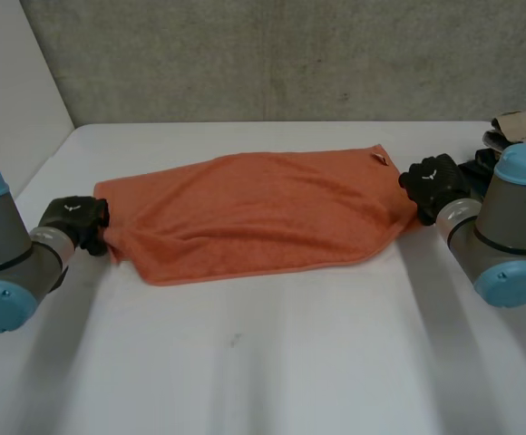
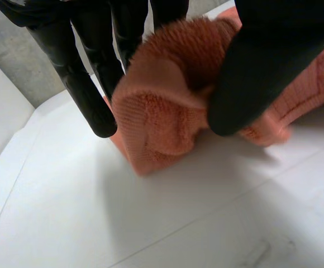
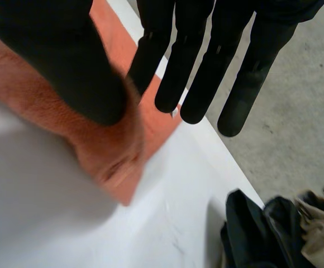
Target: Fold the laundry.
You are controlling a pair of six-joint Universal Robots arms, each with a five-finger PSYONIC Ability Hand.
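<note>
White table point(image 1: 263, 362) under a grey concrete wall point(image 1: 290, 54), both arms reaching out wide.

Left hand point(image 2: 89, 72): thumb and fingers clamped on a bunched fold of the orange towel point(image 1: 254, 213) at its left end. Terry cloth bulges out between thumb and fingers, and the bunch hangs low over the table.

Right hand point(image 3: 206, 61): thumb pressed onto the towel's right end, fingers straight on the other side of the cloth, so the end is pinched between them. Cloth wrinkles under the thumb and one corner pokes out past it onto the table.

Towel lies spread lengthwise across the middle of the table between the two hands. Far edge runs fairly straight; near edge bows toward the robot. Small tag at the far right corner. Surface a little rumpled, with shallow creases running toward each hand.

Past the right hand, at the table's right edge, sits a pile of clothes point(image 1: 517, 127): dark pieces and a beige one, apart from the towel.
</note>
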